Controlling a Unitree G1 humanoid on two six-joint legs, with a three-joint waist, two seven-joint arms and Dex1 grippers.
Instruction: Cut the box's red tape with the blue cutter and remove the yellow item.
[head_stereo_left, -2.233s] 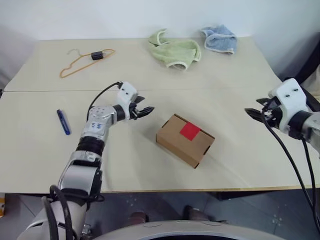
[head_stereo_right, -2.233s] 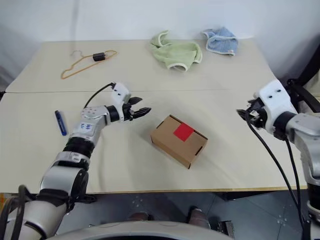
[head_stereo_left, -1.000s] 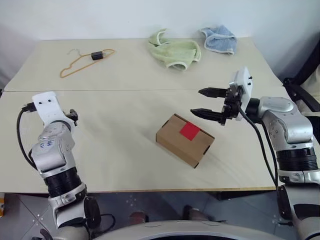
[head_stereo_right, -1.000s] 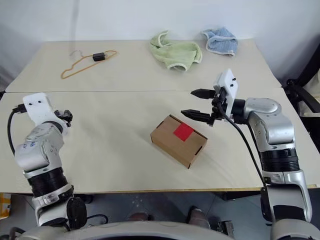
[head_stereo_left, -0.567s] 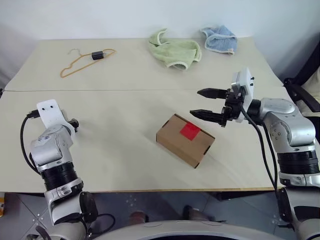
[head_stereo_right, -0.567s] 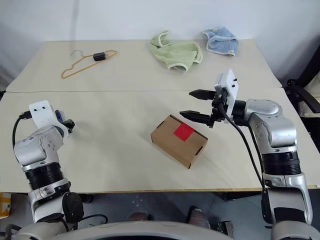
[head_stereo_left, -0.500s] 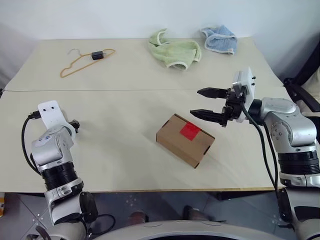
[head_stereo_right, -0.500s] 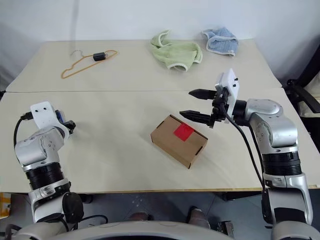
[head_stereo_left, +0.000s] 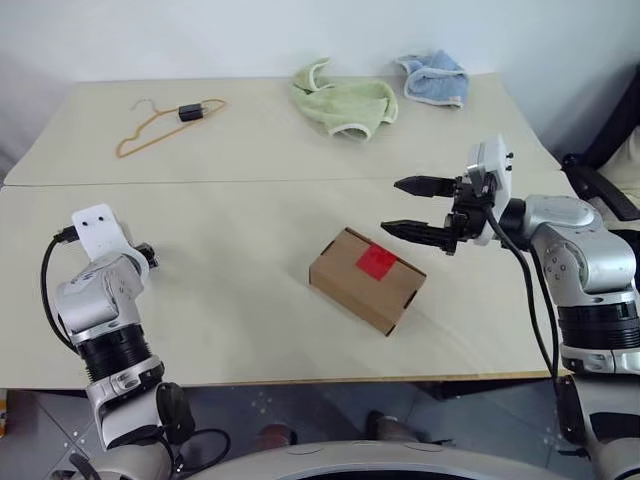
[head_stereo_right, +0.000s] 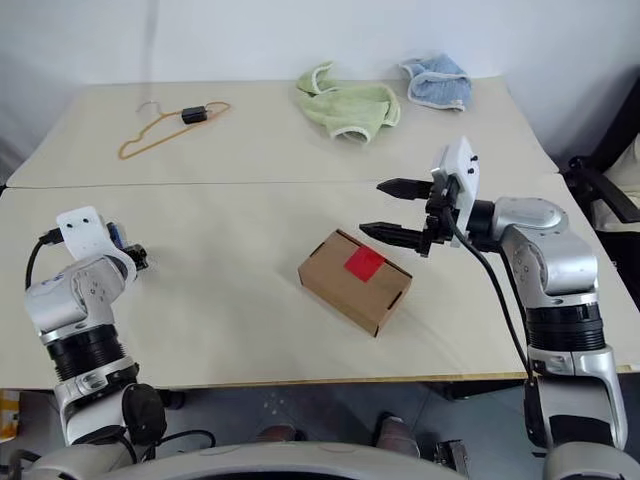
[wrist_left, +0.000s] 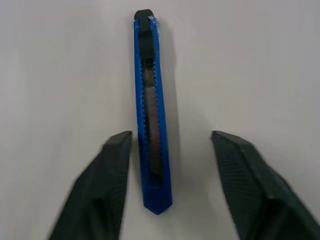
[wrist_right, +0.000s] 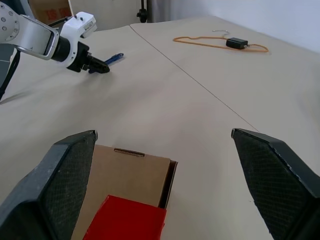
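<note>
- Cutter: the blue cutter (wrist_left: 151, 120) lies flat on the counter (head_stereo_left: 250, 150), at far left of the head view.
- Left gripper (wrist_left: 170, 150) fingers open, straddling it, not touching.
- Box (head_stereo_left: 366, 279) sits centre frame, red tape (head_stereo_left: 377, 262) on top.
- Right gripper (head_stereo_left: 415, 208) fingers spread wide, empty, just right of the box.

My arms are silver-grey metal with black ribbed joint bands, and a loose black cable loops along each. White housings cap both wrists. My gripper fingers (wrist_right: 274, 176) are black, tapered, with cross-hatched pads.
</note>
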